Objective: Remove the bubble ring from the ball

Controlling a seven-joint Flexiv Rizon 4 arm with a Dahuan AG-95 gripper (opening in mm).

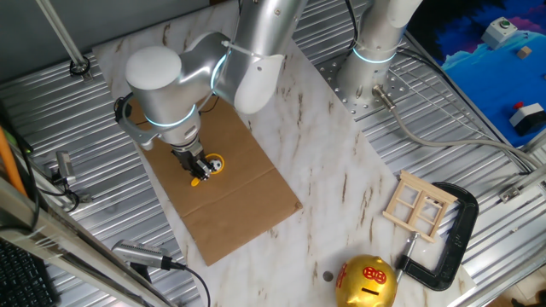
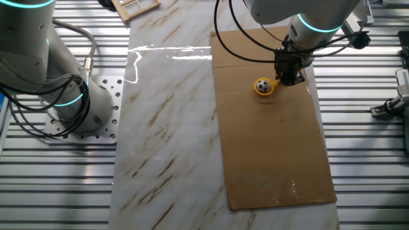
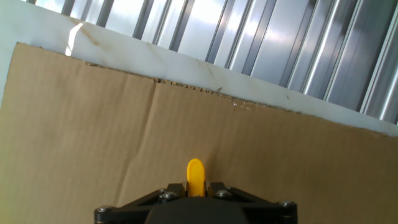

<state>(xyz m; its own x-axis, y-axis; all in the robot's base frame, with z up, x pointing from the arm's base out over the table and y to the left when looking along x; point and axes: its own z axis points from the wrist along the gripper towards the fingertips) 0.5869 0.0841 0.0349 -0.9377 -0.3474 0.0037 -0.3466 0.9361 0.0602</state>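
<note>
The yellow bubble ring lies on the brown cardboard, its hoop around the small black-and-white ball. In one fixed view the ring and ball sit just right of my gripper. My gripper is down at the ring's handle and shut on it. In the hand view the yellow handle tip sticks out between the black fingers; hoop and ball are hidden there.
A shiny gold round bank, a pale wooden window frame and a black clamp sit at the marble slab's end. A second arm's base stands on the ribbed metal table. The cardboard's far edge meets marble.
</note>
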